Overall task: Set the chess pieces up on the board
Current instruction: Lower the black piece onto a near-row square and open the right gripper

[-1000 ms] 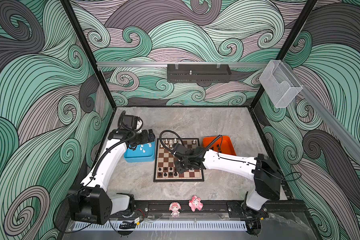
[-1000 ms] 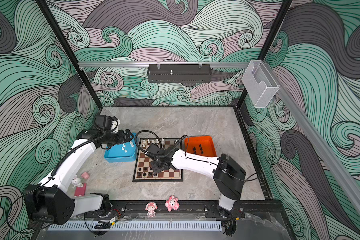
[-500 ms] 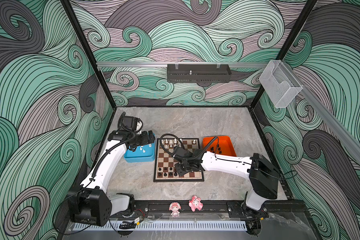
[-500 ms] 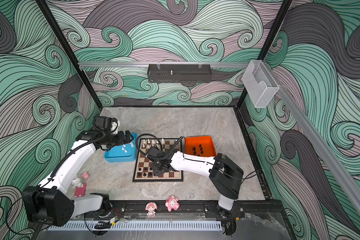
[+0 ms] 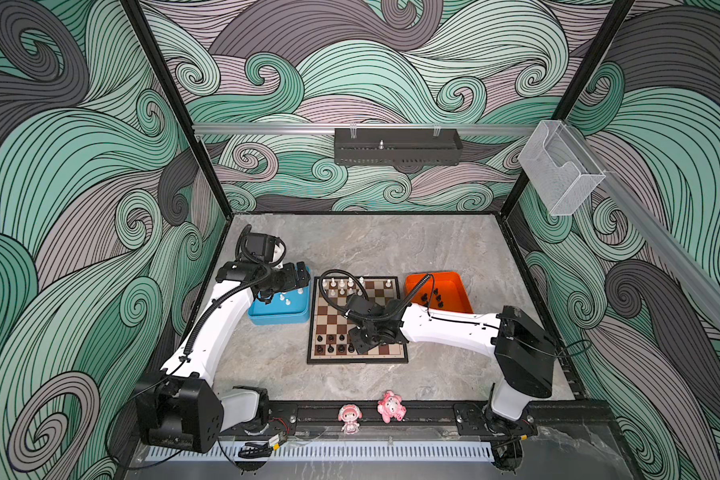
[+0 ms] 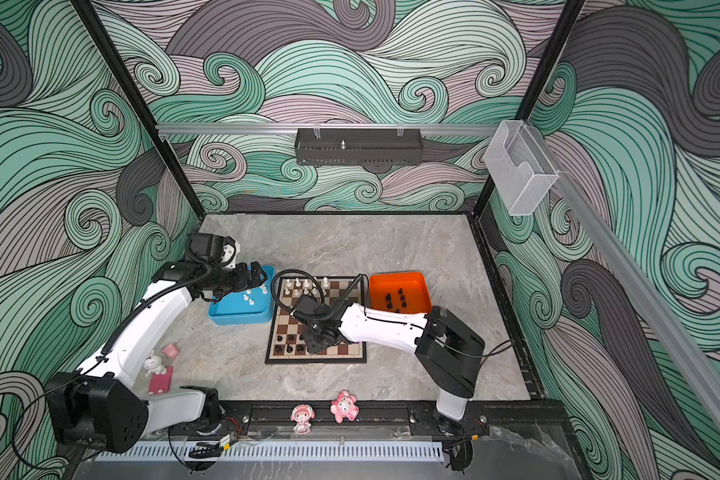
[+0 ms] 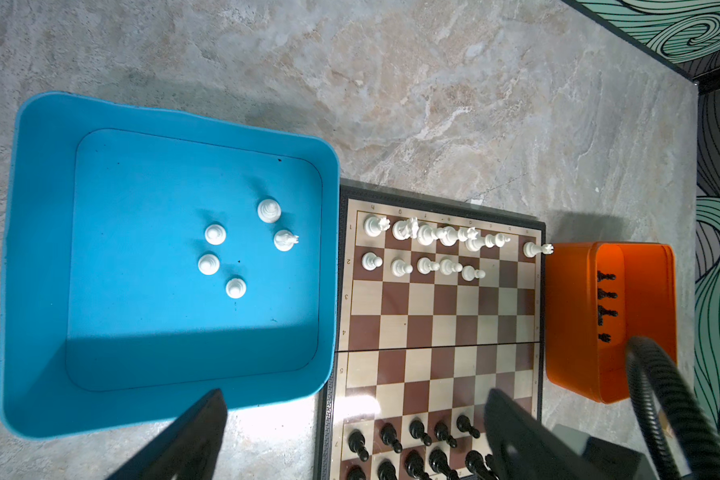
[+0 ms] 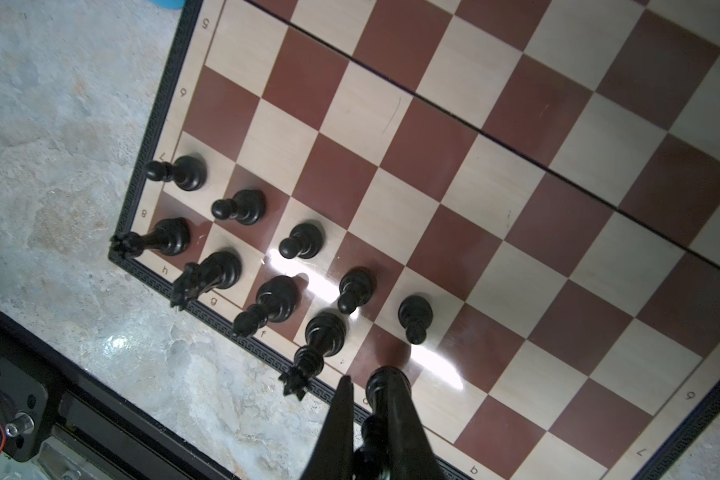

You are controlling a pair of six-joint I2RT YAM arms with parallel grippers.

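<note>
Two grippers, logging fast. The right gripper point(image 8: 375, 399) is pinching a black piece point(image 8: 387, 388) between its fingers. It is holding it upright over the near-edge row of the board point(image 8: 495, 166), just beside four black back-row pieces point(image 8: 323, 334) running toward the corner. We are not able to tell whether its base is touching the square. Five black pawns point(image 8: 300, 241) are standing in the next row.

In a top view that gripper point(image 5: 360, 345) is sitting low over the board's near edge, with its arm lying across the near right squares.

The left gripper point(image 7: 355, 392) is hanging with jaws spread wide, holding nothing. In a top view it point(image 5: 298, 278) is hovering above the far side of the blue tray point(image 7: 38, 249), where five loose white pieces point(image 7: 215, 234) are standing.

The blue tray's rim is butting against the board's left frame. The orange tray point(image 7: 570, 311) is sitting just beside the right frame at the far end, with spare black pieces point(image 7: 605, 295) inside.

White chessmen point(image 7: 427, 235) are filling part of the two far rows. We are seeing the four middle rows lying bare, giving open room between the two sets.
</note>
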